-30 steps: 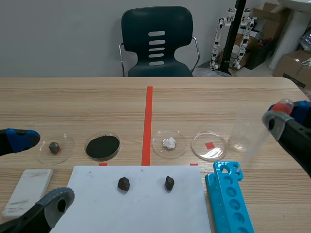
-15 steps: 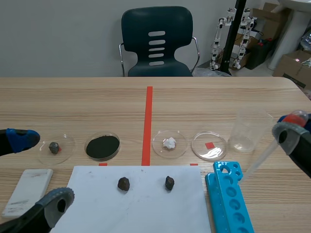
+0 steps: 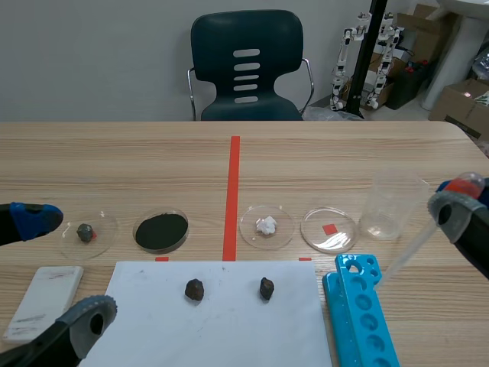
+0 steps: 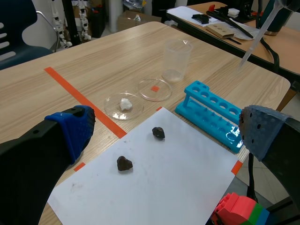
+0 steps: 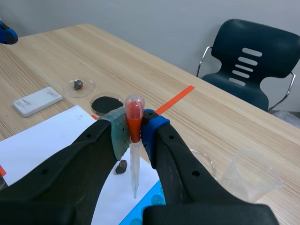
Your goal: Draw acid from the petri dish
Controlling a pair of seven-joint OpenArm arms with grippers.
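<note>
- Under everything lies the wooden table [image 3: 153,168], its surface split down the middle by an orange-red tape line.
- Beyond the far edge stands a dark chair [image 3: 246,65].
- Low at the left edge, the left gripper [image 4: 164,131] hangs with its two fingers spread wide, nothing between them.
- Near the right edge, the right gripper [image 5: 134,129] is clamped narrowly on a pipette [image 5: 134,159], pads pinching it just below the bulb.
- A white paper sheet [image 3: 229,321] lies at the middle of the near edge.
- A blue tube rack [image 3: 359,310] lies just beside the sheet's right side.
- A flat white slab [image 3: 44,300] sits toward the near left corner.
- A clear beaker [image 3: 390,206] stands upright toward the right edge, beyond the rack.
- The petri dish [image 3: 328,229], clear, with a red square mark showing through it, rests right of the tape line, between the beaker and a dish holding a white lump [image 3: 266,226], just past the rack's far end.
- Left of the tape line sit a dish of black powder [image 3: 161,230] and, nearer the left edge, a dish with a grey stone [image 3: 89,232].
- The pipette slants down from the gripper, orange-red in its upper stem. Its tip hangs in the air on the right-edge side of the rack, apart from the petri dish.
- Two dark stones [image 3: 195,289] [image 3: 266,287] lie on the sheet near its far edge, well apart.
</note>
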